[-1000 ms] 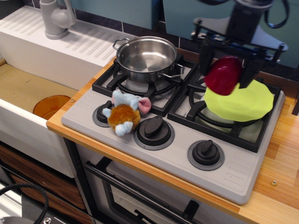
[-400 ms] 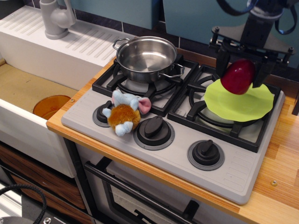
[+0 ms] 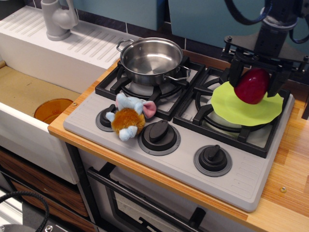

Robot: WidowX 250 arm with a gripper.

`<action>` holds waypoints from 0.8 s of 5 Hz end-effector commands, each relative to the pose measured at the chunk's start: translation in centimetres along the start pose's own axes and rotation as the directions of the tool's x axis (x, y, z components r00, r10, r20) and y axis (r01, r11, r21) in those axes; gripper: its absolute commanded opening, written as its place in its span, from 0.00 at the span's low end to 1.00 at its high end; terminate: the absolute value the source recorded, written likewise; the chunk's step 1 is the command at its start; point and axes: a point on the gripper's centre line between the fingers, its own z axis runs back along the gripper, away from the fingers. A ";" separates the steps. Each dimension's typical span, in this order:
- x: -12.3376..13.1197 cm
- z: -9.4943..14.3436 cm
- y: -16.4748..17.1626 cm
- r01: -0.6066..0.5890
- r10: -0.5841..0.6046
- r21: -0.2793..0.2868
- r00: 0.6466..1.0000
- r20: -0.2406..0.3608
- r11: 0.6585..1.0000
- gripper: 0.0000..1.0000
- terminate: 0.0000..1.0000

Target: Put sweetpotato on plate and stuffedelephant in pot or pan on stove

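The dark-red sweetpotato (image 3: 251, 85) is held between my gripper's (image 3: 255, 81) black fingers, just above or touching the lime-green plate (image 3: 236, 106) on the stove's right rear burner. The gripper is shut on it. The stuffedelephant (image 3: 129, 116), orange-brown with pale blue head and pink ear, lies on the light grey stove (image 3: 188, 159) at the front left, among the knobs. The steel pot (image 3: 151, 60) stands empty on the left rear burner.
An orange bowl (image 3: 52, 109) lies in the sink at the left. A grey faucet (image 3: 58, 19) stands on the white drainboard behind. Black knobs (image 3: 212, 158) line the stove front. Wooden counter (image 3: 289, 164) runs along the right.
My gripper has carried the sweetpotato to the right and down, from the plate's left edge to over its rear middle. The plate lies as before. Elephant and pot have not moved.
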 end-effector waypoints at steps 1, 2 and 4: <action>0.0 2.0 -0.5 -0.020 0.020 -0.005 1.000 0.017 1.000 1.00 0.00; -0.3 3.0 -0.3 -0.023 0.023 0.007 1.000 0.003 1.000 1.00 0.00; -0.7 7.2 1.4 0.006 -0.003 0.043 0.999 -0.055 0.999 1.00 0.00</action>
